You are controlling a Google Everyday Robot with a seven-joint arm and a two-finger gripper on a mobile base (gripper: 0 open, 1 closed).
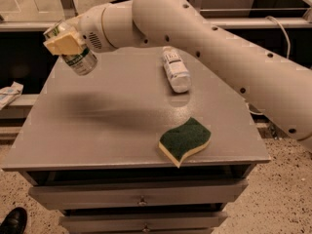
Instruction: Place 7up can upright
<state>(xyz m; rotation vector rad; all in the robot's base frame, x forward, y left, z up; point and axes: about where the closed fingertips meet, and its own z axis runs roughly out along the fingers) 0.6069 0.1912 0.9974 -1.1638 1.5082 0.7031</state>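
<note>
End effector (64, 42): positioned over the far left corner of the table (112, 130), at roughly 10 o'clock from the table's centre. My arm (204, 43) reaches it from the right side of the view. The tan fingers (67, 45) are closed about the can (81, 61) and hold it firmly.

Can: held in the air, clear of the table, and not upright. It hangs tilted, one end pointing down and to the right, the other up and to the left behind the fingers. Green print shows on its silver wall. I cannot say with confidence which end is the top, as the fingers cover much of it.

Bottle (175, 70): clear, with a white label, lying on its side at about 1 o'clock, well apart from the can.

Sponge (185, 139): green top over a yellow base, flat on the table at about 5 o'clock, near the front edge.

Drawers (141, 194): set under the table top, front faces closed.

Shoe (13, 221): dark, on the floor at 7 o'clock.
</note>
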